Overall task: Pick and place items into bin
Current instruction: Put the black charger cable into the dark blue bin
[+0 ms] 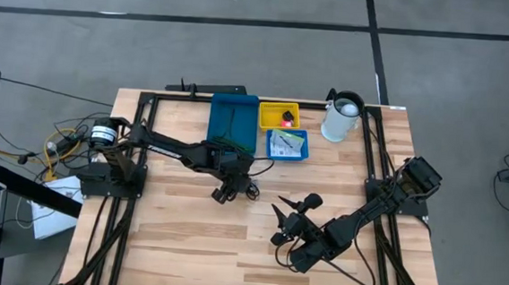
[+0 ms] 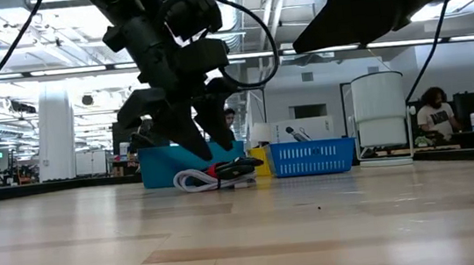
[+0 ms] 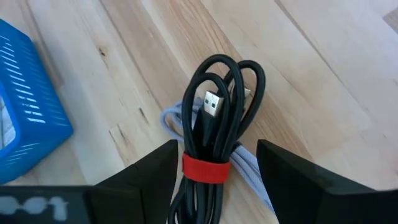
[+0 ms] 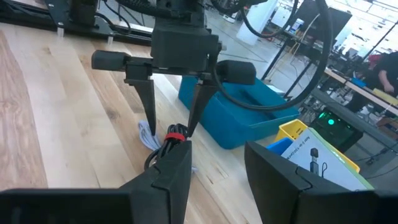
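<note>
A black coiled cable [image 3: 214, 118] bound by a red tie [image 3: 205, 168] lies on the wooden table on top of a white cable [image 3: 171, 118], just in front of the bins. My left gripper [image 3: 217, 146] points steeply down over the bundle, open, one finger on either side of the tie; I see no touch. The low view shows the bundle [image 2: 221, 175] resting on the table below those fingers. My right gripper [image 4: 216, 149] hovers open toward the table's near right [image 1: 281, 219], aimed at the bundle, with nothing between its fingers.
At the far edge stand a dark blue bin [image 1: 233, 121], a yellow bin [image 1: 275, 111] holding a small black-and-red piece [image 1: 286, 120], and a light blue basket [image 1: 300, 152] holding a white card [image 1: 282, 143]. A white jug [image 1: 341, 118] stands to their right. People show in the room behind.
</note>
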